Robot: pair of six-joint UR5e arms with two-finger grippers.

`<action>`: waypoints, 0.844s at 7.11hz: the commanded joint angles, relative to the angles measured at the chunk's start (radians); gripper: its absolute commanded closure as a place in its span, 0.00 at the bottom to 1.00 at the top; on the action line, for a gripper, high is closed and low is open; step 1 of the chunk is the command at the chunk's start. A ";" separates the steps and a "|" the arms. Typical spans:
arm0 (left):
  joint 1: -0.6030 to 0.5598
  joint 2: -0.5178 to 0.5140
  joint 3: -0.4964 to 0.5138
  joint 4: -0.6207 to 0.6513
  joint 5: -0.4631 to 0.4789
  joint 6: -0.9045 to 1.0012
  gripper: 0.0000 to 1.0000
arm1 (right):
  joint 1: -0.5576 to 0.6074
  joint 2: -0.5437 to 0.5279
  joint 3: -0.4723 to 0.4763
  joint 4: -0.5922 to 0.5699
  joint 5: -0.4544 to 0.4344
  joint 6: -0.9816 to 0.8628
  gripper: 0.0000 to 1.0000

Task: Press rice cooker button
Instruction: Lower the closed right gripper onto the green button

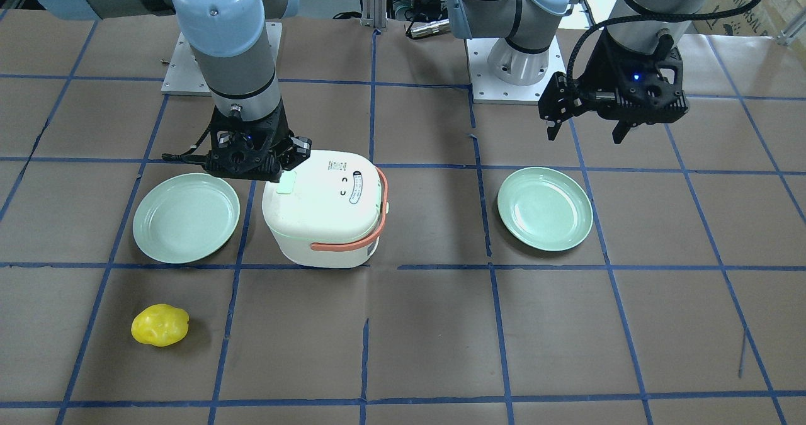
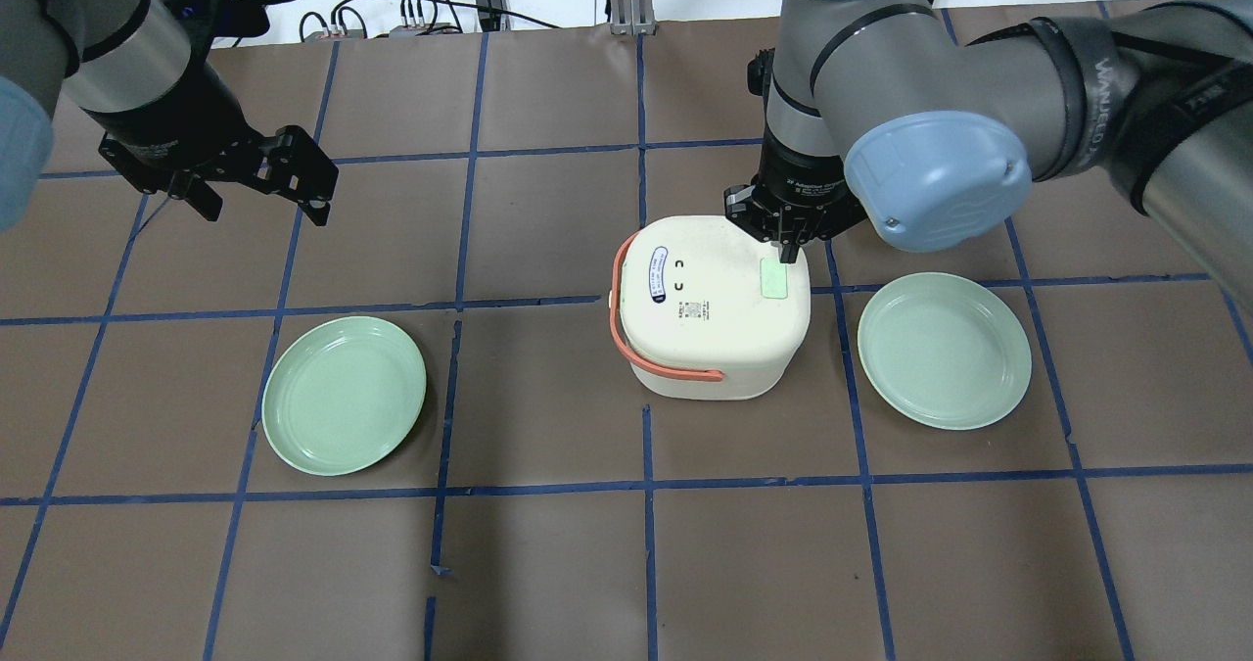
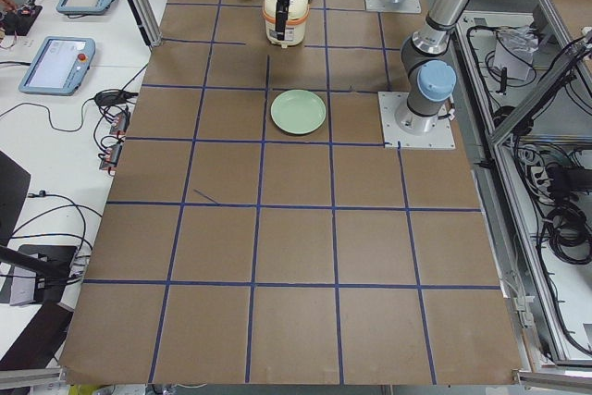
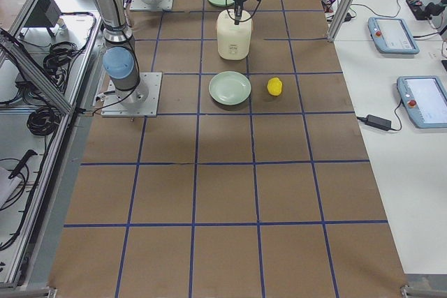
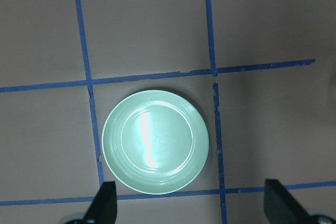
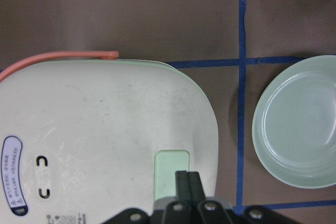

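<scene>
My right gripper (image 6: 187,181) had its 2 fingers pressed together, tips at the edge of the pale green button (image 6: 171,163) on the rice cooker (image 2: 715,318) lid. The cooker stood between a left plate (image 2: 344,396) and a right plate (image 2: 944,350). My left gripper (image 1: 585,132) hovered above the table, fingers spread wide, gripping nothing.

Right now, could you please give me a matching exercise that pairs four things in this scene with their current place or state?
Things:
1. right gripper
2. left gripper
3. yellow lumpy fruit-shaped object
4. salmon-pink plastic handle

Places or states:
A. open, raised off the table, holding nothing
B. folded down around the white rice cooker
C. shut, tips over the pale green button
D. lying alone on the brown paper table cover

Pairs: 1-C, 2-A, 3-D, 4-B
</scene>
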 commanded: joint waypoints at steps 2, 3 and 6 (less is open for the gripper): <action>0.000 0.000 0.000 0.000 0.000 0.000 0.00 | 0.008 0.010 0.023 -0.002 0.002 0.001 0.86; 0.000 0.000 0.000 0.000 -0.002 0.000 0.00 | 0.008 0.010 0.029 -0.003 0.000 -0.002 0.86; 0.000 0.000 0.000 0.000 0.000 0.000 0.00 | 0.009 0.010 0.046 -0.010 0.002 0.001 0.86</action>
